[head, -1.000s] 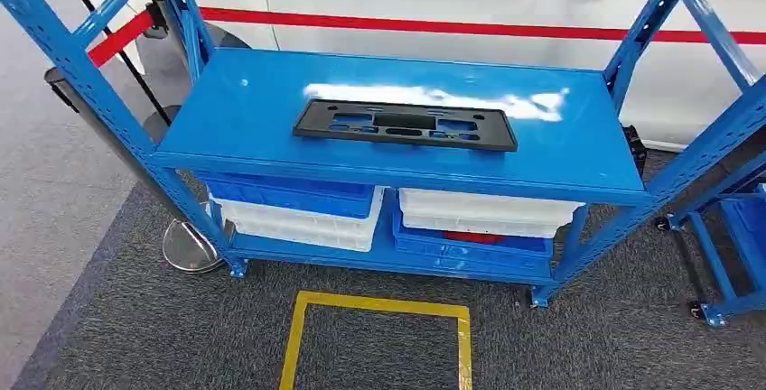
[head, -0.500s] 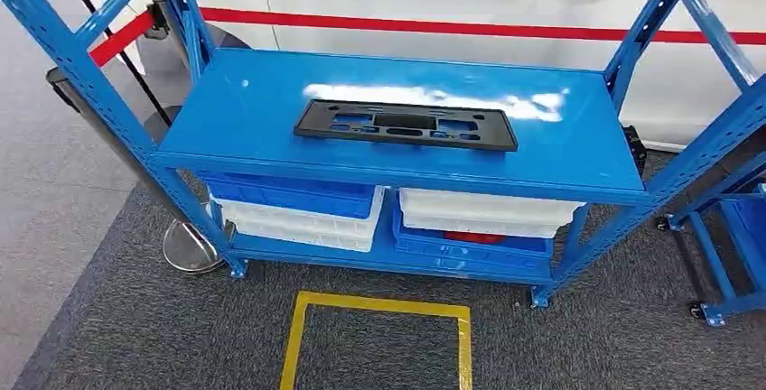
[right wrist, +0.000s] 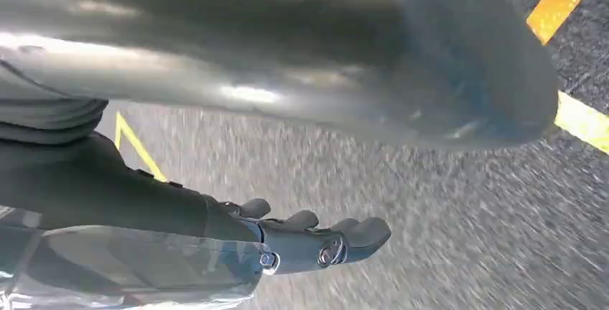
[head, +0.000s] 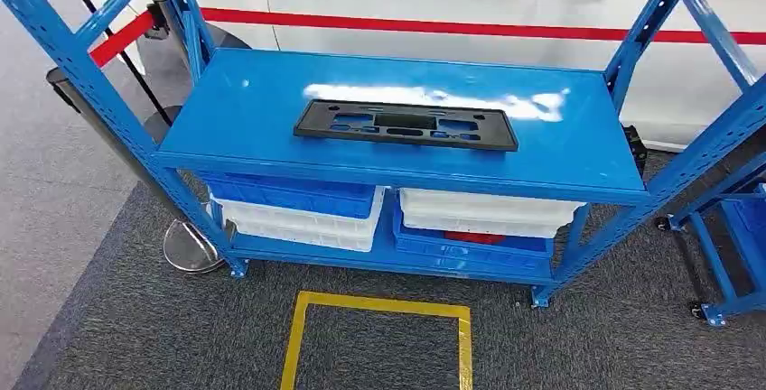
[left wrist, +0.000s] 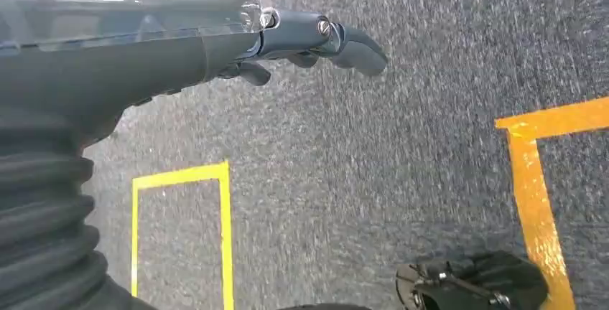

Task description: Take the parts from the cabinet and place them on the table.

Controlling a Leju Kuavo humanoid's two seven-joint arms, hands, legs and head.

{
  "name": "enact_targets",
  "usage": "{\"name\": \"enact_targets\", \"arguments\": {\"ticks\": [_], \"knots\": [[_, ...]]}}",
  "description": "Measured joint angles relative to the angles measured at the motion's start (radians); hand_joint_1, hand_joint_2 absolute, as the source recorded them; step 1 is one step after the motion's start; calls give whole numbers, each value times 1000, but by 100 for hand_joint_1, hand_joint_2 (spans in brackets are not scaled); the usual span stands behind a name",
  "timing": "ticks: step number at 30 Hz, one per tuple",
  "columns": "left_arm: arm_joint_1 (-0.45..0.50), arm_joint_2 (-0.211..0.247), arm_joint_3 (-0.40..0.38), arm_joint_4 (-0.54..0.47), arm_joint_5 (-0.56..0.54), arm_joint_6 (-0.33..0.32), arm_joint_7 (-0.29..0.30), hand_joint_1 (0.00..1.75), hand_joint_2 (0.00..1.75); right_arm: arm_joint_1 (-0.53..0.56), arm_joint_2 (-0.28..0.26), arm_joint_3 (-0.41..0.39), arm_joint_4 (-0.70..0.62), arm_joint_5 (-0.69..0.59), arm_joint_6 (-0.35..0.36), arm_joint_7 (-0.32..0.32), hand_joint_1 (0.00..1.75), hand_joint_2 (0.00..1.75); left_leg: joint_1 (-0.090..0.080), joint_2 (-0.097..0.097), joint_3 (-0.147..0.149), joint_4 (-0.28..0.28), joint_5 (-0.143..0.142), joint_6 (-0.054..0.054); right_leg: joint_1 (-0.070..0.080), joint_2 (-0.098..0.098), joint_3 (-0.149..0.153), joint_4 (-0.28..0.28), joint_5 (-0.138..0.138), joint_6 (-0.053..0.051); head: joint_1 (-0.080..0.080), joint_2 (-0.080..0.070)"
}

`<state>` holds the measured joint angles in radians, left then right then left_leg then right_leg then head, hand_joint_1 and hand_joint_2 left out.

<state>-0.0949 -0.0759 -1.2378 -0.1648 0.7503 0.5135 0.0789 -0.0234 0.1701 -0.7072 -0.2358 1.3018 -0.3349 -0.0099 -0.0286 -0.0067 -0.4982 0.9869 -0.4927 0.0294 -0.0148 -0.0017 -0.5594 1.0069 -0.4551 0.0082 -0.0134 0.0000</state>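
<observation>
Grey carpet with a yellow taped square lies before the blue cabinet, whose top shelf carries the one part: a flat black rectangular plate with cut-outs, lying centred. Nothing is picked yet; this looks like the approach. Both arms hang over the floor, left hand and right hand empty, fingers loosely apart. Next, a reach up to the plate's edges
</observation>
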Motion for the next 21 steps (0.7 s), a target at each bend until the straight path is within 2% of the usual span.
{"name": "enact_targets", "arguments": {"ticks": [3,7,11,13,14,21], "knots": [[-7,-4,-55,8,25,16,5,0,175,-7,9,0,7,82,-44,-8,0,0,0,0,0,0,0,0,0,0,0,0,0,0,0,0],[-15,-6,-112,15,44,26,11,0,175,-29,29,8,11,167,-138,-68,0,0,0,0,0,0,0,0,0,0,0,0,0,0,0,0],[-18,-7,-148,17,56,29,12,0,175,-56,58,66,-28,211,-234,-138,0,0,0,0,0,0,1,1,0,0,0,0,1,1,0,0],[-19,-7,-159,18,57,29,12,0,175,-60,73,96,-66,218,-258,-161,0,0,0,0,0,0,1,1,0,0,0,0,1,1,0,0],[-20,-7,-162,18,57,29,12,0,175,-59,81,115,-93,218,-267,-172,0,175,0,0,0,0,1,1,0,0,0,0,1,1,0,0],[-22,-7,-185,23,65,28,10,0,175,-35,106,276,-283,181,-301,-207,0,175,0,0,0,0,1,1,0,0,0,0,1,1,0,0]]}}
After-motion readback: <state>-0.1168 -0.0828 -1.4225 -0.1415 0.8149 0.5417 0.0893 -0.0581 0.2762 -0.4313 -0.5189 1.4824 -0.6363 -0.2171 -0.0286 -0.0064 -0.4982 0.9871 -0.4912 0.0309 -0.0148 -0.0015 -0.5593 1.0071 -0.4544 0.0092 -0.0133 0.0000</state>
